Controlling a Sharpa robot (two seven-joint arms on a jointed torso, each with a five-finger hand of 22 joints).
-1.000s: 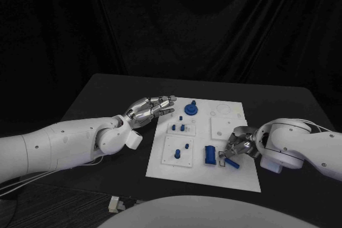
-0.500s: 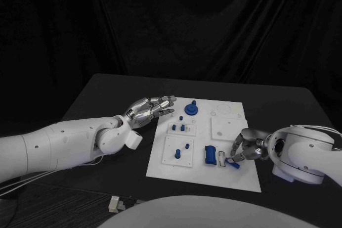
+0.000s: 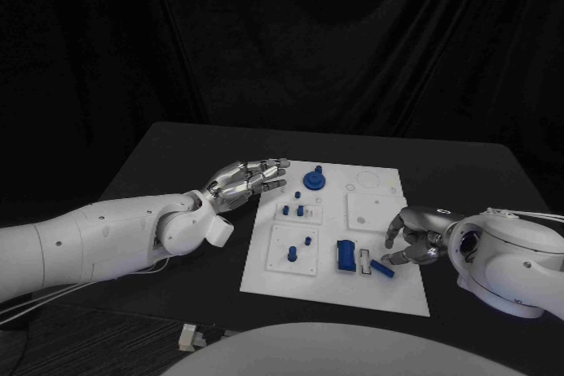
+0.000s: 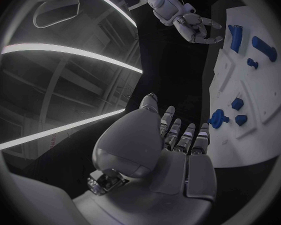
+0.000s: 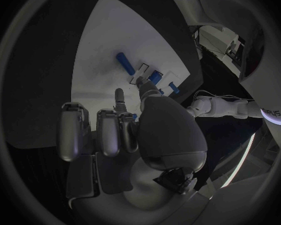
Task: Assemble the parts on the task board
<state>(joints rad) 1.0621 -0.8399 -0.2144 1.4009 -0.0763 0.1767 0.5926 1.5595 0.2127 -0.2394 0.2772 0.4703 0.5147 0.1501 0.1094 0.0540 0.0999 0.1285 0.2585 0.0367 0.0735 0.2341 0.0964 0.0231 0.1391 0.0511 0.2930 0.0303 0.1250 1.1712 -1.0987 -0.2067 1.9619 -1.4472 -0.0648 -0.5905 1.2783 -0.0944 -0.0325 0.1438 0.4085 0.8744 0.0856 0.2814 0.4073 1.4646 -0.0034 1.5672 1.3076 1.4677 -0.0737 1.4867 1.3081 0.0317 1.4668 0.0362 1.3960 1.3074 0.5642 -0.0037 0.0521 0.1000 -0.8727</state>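
Since the earlier frames, the right hand (image 3: 406, 244) has drawn back a little toward the right edge of the task board (image 3: 341, 290), and the right arm has turned so that its white shell is now nearer to the camera. Its fingers are curled down, and one fingertip comes down beside a small blue part (image 3: 382, 267) that lies flat near the right edge of the board. From the head view I cannot tell if the fingertip touches this part or if the hand pinches it. In the right wrist view the fingers (image 5: 118, 130) are bent together over the board, and a little blue shows just under them.

Just to the left of that small part stands a taller blue block (image 3: 347, 256), close to the hand but apart from it. Farther up the board there is a round blue knob (image 3: 315, 180), and between them several small blue pegs (image 3: 298, 206) stand in the white plates.

The left hand (image 3: 247, 180) has not moved. It hovers over the dark surface (image 3: 176, 148) just beside the upper left corner of the board, with the fingers stretched and slightly apart, holding nothing. In the left wrist view the fingers (image 4: 178, 135) point along the edge of the board, and the round knob is near their tips but not touched.
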